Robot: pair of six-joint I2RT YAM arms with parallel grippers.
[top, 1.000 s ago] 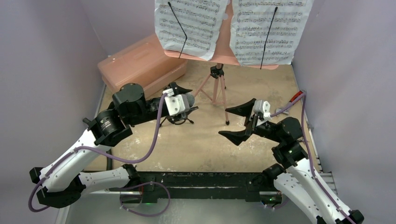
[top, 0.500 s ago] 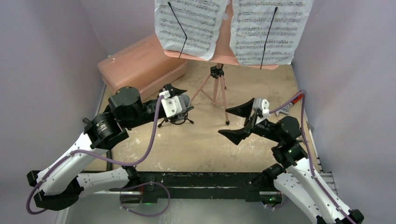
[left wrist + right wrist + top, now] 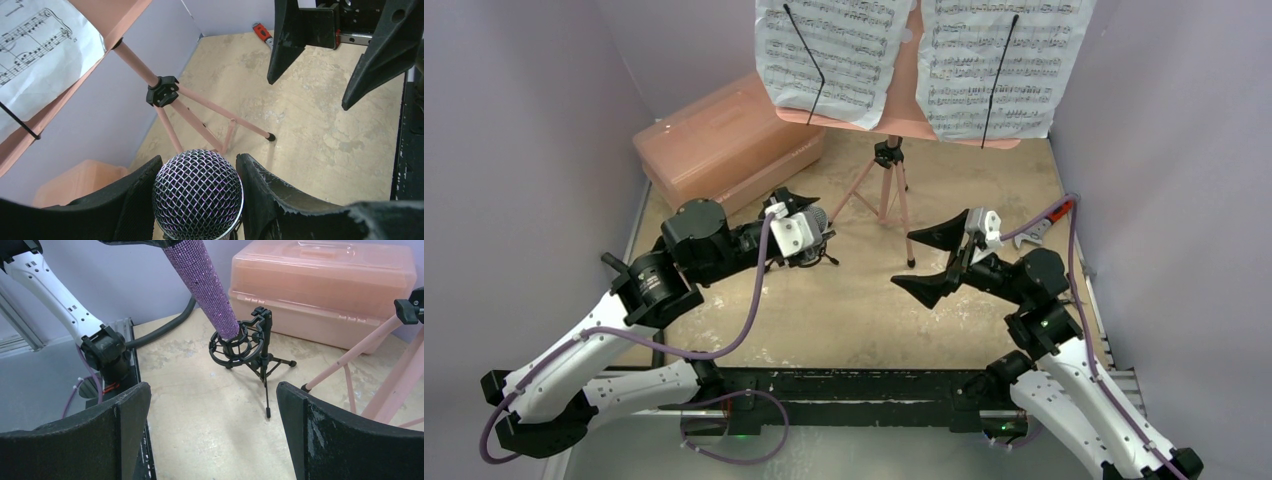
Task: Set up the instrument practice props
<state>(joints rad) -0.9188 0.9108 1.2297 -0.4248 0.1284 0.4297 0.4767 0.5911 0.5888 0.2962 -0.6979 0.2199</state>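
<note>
The glittery purple microphone (image 3: 202, 280) leans at a slant, its lower end inside the ring of the small black shock-mount mini tripod (image 3: 260, 347). My left gripper (image 3: 198, 160) is shut on the microphone's mesh head (image 3: 197, 195), one finger on each side. In the top view this left gripper (image 3: 812, 226) is in front of the pink case. The pink music stand (image 3: 886, 190) stands at the back. It holds two sheet-music pages (image 3: 829, 55) (image 3: 999, 65) under black clips. My right gripper (image 3: 904, 262) hovers open at mid-right, nothing between its fingers (image 3: 120, 415).
A big pink plastic case (image 3: 724, 140) lies at the back left, just behind the mini tripod. A red-handled tool (image 3: 1054, 212) lies by the right wall. The stand's thin legs (image 3: 200, 122) spread over the floor between the two grippers. Purple walls close in both sides.
My left arm has shifted a little, carrying the gripper and the microphone head slightly left and toward the front. The right arm has barely moved.
</note>
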